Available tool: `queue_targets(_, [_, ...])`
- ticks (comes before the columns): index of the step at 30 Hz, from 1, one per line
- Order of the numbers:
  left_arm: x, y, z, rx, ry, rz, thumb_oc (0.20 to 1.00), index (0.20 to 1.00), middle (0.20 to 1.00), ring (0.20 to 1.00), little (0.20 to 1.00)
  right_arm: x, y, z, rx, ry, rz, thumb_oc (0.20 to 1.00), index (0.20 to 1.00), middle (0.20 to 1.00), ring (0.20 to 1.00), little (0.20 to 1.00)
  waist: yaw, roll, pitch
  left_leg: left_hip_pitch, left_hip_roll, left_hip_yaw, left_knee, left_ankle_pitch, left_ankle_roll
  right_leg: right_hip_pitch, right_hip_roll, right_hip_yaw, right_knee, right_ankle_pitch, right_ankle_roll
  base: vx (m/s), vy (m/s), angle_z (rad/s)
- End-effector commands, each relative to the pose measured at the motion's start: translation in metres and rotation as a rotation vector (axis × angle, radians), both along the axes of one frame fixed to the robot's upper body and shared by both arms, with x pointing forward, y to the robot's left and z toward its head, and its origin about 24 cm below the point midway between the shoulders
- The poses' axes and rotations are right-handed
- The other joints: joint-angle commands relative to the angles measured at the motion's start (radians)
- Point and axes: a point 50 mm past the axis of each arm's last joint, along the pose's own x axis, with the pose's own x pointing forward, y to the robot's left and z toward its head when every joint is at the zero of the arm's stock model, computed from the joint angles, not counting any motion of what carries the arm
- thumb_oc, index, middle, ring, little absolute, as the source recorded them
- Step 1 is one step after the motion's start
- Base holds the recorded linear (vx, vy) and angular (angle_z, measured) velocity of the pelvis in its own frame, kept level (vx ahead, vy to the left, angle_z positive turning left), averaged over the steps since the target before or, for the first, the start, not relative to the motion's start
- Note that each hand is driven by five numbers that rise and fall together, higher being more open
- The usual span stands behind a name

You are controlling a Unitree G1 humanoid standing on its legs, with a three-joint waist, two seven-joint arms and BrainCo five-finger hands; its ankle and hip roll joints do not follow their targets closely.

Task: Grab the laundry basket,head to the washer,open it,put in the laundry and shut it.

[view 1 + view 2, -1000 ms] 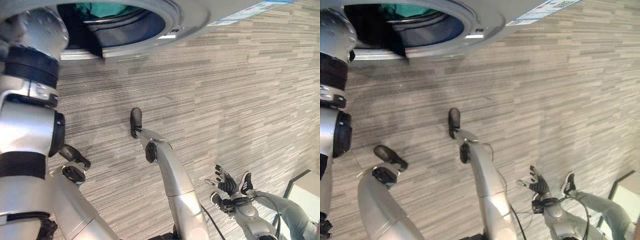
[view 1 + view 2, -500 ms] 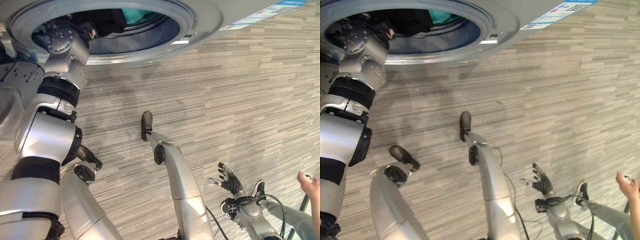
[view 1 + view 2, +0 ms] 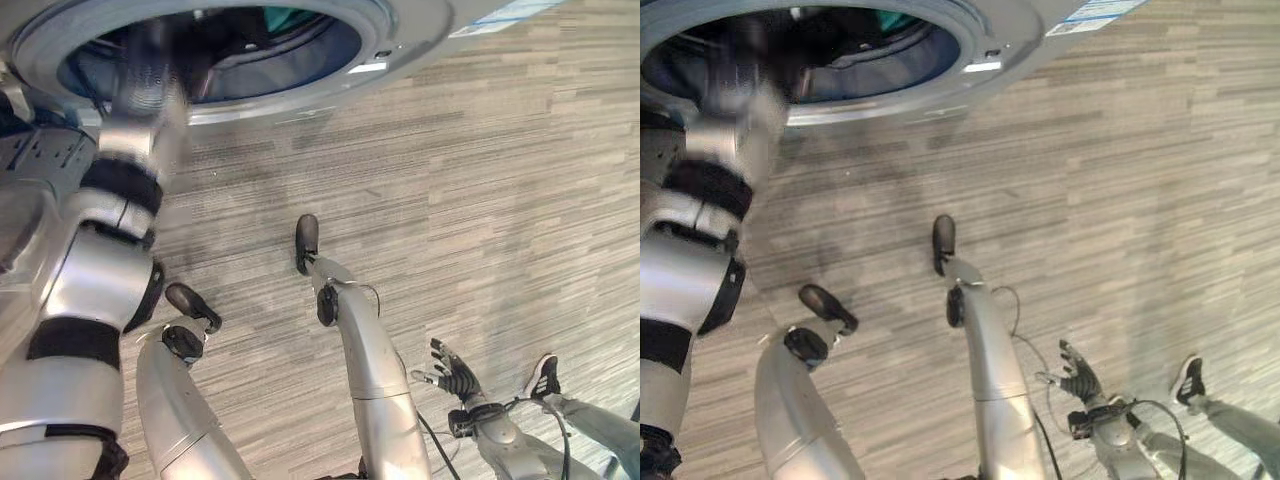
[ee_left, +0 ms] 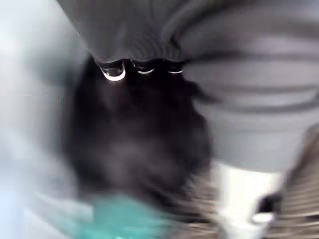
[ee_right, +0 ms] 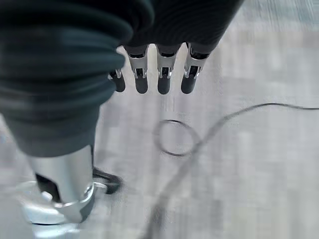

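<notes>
The washer's round opening (image 3: 400, 40) lies at the far edge of the eye views, with teal cloth (image 3: 285, 15) inside the drum. My left arm reaches up from the left, and my left hand (image 3: 150, 70) is a blur at the drum's mouth. In the left wrist view my left hand (image 4: 224, 74) sits against a dark piece of laundry (image 4: 134, 144), with the teal cloth (image 4: 119, 219) beyond it. My right hand (image 3: 455, 372) hangs low at the right over the floor. In the right wrist view its fingers (image 5: 164, 74) are straight and hold nothing.
The washer's open door (image 3: 30, 190) stands at the left beside my left arm. Striped grey flooring (image 3: 480, 200) stretches to the right. A person's shoe (image 3: 545, 375) and jeans leg (image 3: 600, 425) are at the lower right, near my right hand.
My left arm has moved down at the drum's mouth with the dark laundry and is now moving fast. The person's hand at the right edge is gone. The camera shifted.
</notes>
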Motion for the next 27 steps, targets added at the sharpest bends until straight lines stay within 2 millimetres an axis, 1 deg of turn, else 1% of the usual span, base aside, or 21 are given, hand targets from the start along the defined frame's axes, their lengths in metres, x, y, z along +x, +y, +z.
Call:
queue_targets(1, [-0.031,0.024,0.038,-0.064,-0.235,0.057,1.0,1.0,1.0,1.0,1.0,0.0,-0.038,0.021,-0.094,-0.053,-0.058,1.0,1.0,1.0,1.0,1.0,-0.044,0.028,-0.005,0.03,-0.011,-0.021,0.055,0.003,-0.005,0.057,-0.006,-0.029,-0.005,-0.047,0.108,0.02,-0.038,-0.25])
queue_targets(2, [-0.027,0.037,0.033,-0.119,-0.208,0.088,1.0,1.0,1.0,1.0,1.0,0.001,-0.041,0.026,-0.115,-0.074,-0.064,1.0,1.0,1.0,1.0,1.0,-0.04,0.033,-0.013,0.03,-0.009,-0.023,0.051,0.008,-0.006,0.055,-0.009,-0.029,-0.006,-0.048,0.108,0.02,-0.03,-0.24])
queue_targets(4, [-0.025,0.039,0.029,-0.137,-0.192,0.09,1.0,1.0,1.0,1.0,1.0,-0.001,-0.041,0.025,-0.118,-0.072,-0.071,1.0,1.0,1.0,1.0,1.0,-0.039,0.036,-0.015,0.033,-0.008,-0.02,0.047,0.009,-0.006,0.054,-0.01,-0.028,-0.009,-0.048,0.108,0.0,-0.008,-0.2])
queue_targets(6, [-0.014,0.042,0.016,-0.076,-0.123,0.14,1.0,1.0,1.0,1.0,1.0,-0.001,-0.04,0.023,-0.124,-0.067,-0.07,1.0,1.0,1.0,1.0,1.0,-0.041,0.038,-0.016,0.035,-0.01,-0.017,0.044,0.013,-0.005,0.055,-0.01,-0.025,-0.016,-0.041,0.109,0.0,0.001,-0.03])
queue_targets(7, [0.007,0.071,-0.011,0.201,0.078,0.389,1.0,1.0,1.0,1.0,1.0,0.002,-0.041,0.025,-0.126,-0.072,-0.07,1.0,1.0,1.0,1.0,1.0,-0.033,0.05,-0.017,0.034,-0.013,-0.012,0.043,0.011,-0.003,0.06,-0.017,-0.025,-0.022,-0.038,0.11,-0.03,0.011,0.07])
queue_targets(8, [0.006,0.071,-0.01,0.205,0.076,0.392,1.0,1.0,1.0,1.0,1.0,0.003,-0.04,0.025,-0.124,-0.074,-0.069,1.0,1.0,1.0,1.0,1.0,-0.034,0.047,-0.016,0.033,-0.014,-0.011,0.041,0.014,-0.001,0.059,-0.017,-0.025,-0.026,-0.034,0.109,-0.04,0.015,0.02])
queue_targets(9, [0.014,0.095,-0.033,0.422,0.198,0.569,1.0,1.0,1.0,1.0,1.0,0.004,-0.041,0.027,-0.126,-0.086,-0.072,1.0,1.0,1.0,1.0,1.0,-0.024,0.054,-0.011,0.035,-0.021,-0.005,0.034,0.018,0.002,0.06,-0.024,-0.026,-0.028,-0.029,0.11,0.0,0.0,0.0])
queue_targets(10, [0.014,0.095,-0.033,0.422,0.198,0.569,1.0,1.0,1.0,1.0,1.0,0.004,-0.041,0.027,-0.126,-0.086,-0.072,1.0,1.0,1.0,1.0,1.0,-0.024,0.054,-0.011,0.035,-0.021,-0.005,0.034,0.018,0.002,0.06,-0.024,-0.026,-0.028,-0.029,0.11,-0.06,0.016,0.01])
queue_targets(11, [0.023,0.12,-0.077,0.613,0.355,0.682,1.0,1.0,1.0,1.0,1.0,0.003,-0.04,0.025,-0.106,-0.086,-0.078,1.0,1.0,1.0,1.0,1.0,-0.006,0.065,0.001,0.037,-0.032,0.003,0.023,0.025,0.007,0.062,-0.036,-0.029,-0.025,-0.026,0.113,-0.06,0.002,0.03])
queue_targets(12, [0.027,0.111,-0.082,0.638,0.361,0.659,1.0,1.0,1.0,1.0,1.0,0.002,-0.04,0.022,-0.108,-0.07,-0.076,1.0,1.0,1.0,1.0,1.0,-0.001,0.073,0.002,0.04,-0.04,0.003,0.014,0.028,0.009,0.064,-0.043,-0.029,-0.025,-0.025,0.114,-0.07,-0.005,0.12])
queue_targets(13, [0.029,0.112,-0.088,0.629,0.395,0.662,1.0,1.0,1.0,1.0,1.0,0.001,-0.038,0.021,-0.1,-0.065,-0.064,1.0,1.0,1.0,1.0,1.0,-0.001,0.074,0.004,0.043,-0.046,0.005,0.006,0.034,0.01,0.066,-0.047,-0.031,-0.025,-0.023,0.115,-0.05,-0.017,0.26])
queue_targets(14, [0.03,0.111,-0.089,0.687,0.404,0.683,1.0,1.0,1.0,1.0,1.0,-0.001,-0.037,0.019,-0.094,-0.057,-0.059,1.0,1.0,1.0,1.0,1.0,-0.002,0.074,0.005,0.044,-0.051,0.005,-0.002,0.037,0.011,0.067,-0.049,-0.031,-0.028,-0.022,0.116,-0.05,-0.016,0.33])
queue_targets(15, [0.033,0.106,-0.098,0.835,0.421,0.715,1.0,1.0,1.0,1.0,1.0,0.0,-0.033,0.019,-0.087,-0.059,-0.04,1.0,1.0,1.0,1.0,1.0,-0.006,0.071,0.007,0.049,-0.057,0.006,-0.013,0.042,0.01,0.075,-0.054,-0.033,-0.036,-0.017,0.117,-0.04,-0.009,0.33])
queue_targets(17, [0.034,0.11,-0.106,0.836,0.451,0.717,1.0,1.0,1.0,1.0,1.0,0.001,-0.032,0.02,-0.084,-0.064,-0.027,1.0,1.0,1.0,1.0,1.0,-0.005,0.069,0.009,0.054,-0.06,0.006,-0.022,0.046,0.01,0.083,-0.06,-0.034,-0.041,-0.015,0.118,-0.04,-0.022,0.21])
queue_targets(20, [0.033,0.112,-0.106,0.813,0.449,0.742,1.0,1.0,1.0,1.0,1.0,0.0,-0.031,0.019,-0.089,-0.056,0.002,1.0,1.0,1.0,1.0,1.0,-0.008,0.065,0.009,0.068,-0.074,0.004,-0.051,0.062,0.006,0.104,-0.068,-0.042,-0.056,-0.007,0.12,-0.06,-0.032,0.07])
queue_targets(22, [0.033,0.115,-0.115,0.785,0.441,0.734,1.0,1.0,1.0,1.0,1.0,-0.001,-0.03,0.019,-0.096,-0.059,0.011,1.0,1.0,1.0,1.0,1.0,-0.006,0.064,0.012,0.08,-0.088,0.0,-0.075,0.076,0.004,0.124,-0.075,-0.047,-0.068,0.0,0.122,-0.06,-0.032,0.07])
queue_targets(23, [0.031,0.116,-0.122,0.773,0.418,0.723,1.0,1.0,1.0,1.0,1.0,-0.004,-0.031,0.019,-0.107,-0.056,0.011,1.0,1.0,1.0,1.0,1.0,-0.003,0.069,0.015,0.099,-0.098,-0.003,-0.1,0.088,0.003,0.145,-0.085,-0.052,-0.078,0.004,0.126,-0.1,-0.055,0.24])
queue_targets(24, [0.03,0.11,-0.144,0.727,0.408,0.665,1.0,1.0,1.0,1.0,1.0,-0.005,-0.032,0.018,-0.131,-0.057,0.013,1.0,1.0,1.0,1.0,1.0,0.008,0.075,0.03,0.139,-0.121,-0.005,-0.147,0.108,0.004,0.18,-0.1,-0.058,-0.096,0.012,0.128,-0.11,-0.043,0.28])
queue_targets(25, [0.029,0.107,-0.156,0.69,0.398,0.628,1.0,1.0,1.0,1.0,1.0,-0.004,-0.032,0.019,-0.143,-0.063,0.014,1.0,1.0,1.0,1.0,1.0,0.02,0.077,0.038,0.161,-0.131,-0.006,-0.176,0.118,0.004,0.197,-0.108,-0.06,-0.11,0.017,0.13,-0.15,-0.018,0.49])
queue_targets(26, [0.02,0.102,-0.177,0.699,0.357,0.577,1.0,1.0,1.0,1.0,1.0,-0.006,-0.033,0.018,-0.169,-0.069,0.01,1.0,1.0,1.0,1.0,1.0,0.037,0.084,0.058,0.212,-0.162,-0.003,-0.232,0.141,0.006,0.243,-0.127,-0.065,-0.134,0.027,0.13,-0.1,0.014,0.49])
queue_targets(27, [0.02,0.103,-0.179,0.697,0.361,0.578,1.0,1.0,1.0,1.0,1.0,-0.007,-0.034,0.018,-0.172,-0.067,0.012,1.0,1.0,1.0,1.0,1.0,0.033,0.084,0.059,0.22,-0.166,-0.002,-0.238,0.143,0.007,0.249,-0.128,-0.065,-0.137,0.028,0.13,-0.11,0.017,0.61])
